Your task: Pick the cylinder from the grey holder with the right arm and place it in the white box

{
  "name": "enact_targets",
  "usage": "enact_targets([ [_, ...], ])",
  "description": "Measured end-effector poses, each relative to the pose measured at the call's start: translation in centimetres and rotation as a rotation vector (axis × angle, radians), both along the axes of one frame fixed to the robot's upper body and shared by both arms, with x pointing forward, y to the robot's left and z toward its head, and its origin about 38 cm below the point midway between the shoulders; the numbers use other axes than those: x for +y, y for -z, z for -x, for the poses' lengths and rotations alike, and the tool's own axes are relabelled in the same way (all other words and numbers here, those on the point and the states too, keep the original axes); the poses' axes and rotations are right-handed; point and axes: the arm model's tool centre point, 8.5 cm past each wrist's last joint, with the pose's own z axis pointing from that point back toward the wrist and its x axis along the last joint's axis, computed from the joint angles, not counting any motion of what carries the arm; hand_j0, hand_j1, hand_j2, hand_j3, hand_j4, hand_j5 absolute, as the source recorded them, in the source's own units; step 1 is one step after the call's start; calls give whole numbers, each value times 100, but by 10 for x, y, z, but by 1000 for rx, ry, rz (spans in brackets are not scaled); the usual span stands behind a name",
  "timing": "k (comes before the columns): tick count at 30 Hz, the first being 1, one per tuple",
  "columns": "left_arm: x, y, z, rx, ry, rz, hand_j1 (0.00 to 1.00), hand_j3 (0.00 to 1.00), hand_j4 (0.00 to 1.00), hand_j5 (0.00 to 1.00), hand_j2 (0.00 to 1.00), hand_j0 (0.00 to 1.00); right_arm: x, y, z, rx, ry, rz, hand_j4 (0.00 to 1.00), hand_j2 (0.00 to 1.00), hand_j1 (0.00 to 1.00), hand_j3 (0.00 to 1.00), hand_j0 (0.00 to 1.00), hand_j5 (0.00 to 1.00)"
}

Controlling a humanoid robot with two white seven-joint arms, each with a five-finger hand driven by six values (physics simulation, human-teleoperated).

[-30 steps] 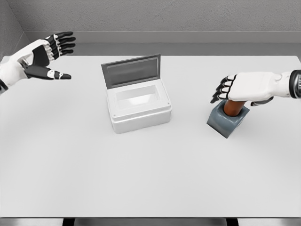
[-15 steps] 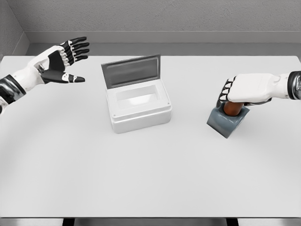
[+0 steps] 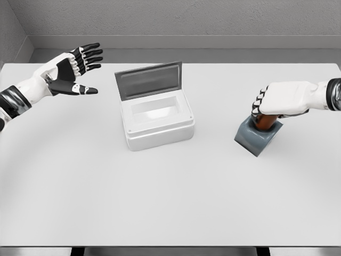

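My right hand is clamped on the brown cylinder, which sits in the grey holder. This is the grasp step; next I judge a straight lift out, then a carry to the white box.
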Motion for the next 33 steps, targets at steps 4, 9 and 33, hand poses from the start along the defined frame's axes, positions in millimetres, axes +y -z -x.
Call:
enact_targets([
  [4,-1,0,0,1,1,0,100,100,100,100,100,100,1,-1,1,-2,-7,2,54,54,54,54,54,54],
  [9,-1,1,0,1,2,0,100,100,100,100,100,100,1,-4,2,-9,-12,3,53,53,53,53,53,53],
  [33,-8,1,0,-2,17,11,100,100,100,100,100,100,22,-41,-10,-107,-54,-28,53,53,53,53,53,53],
])
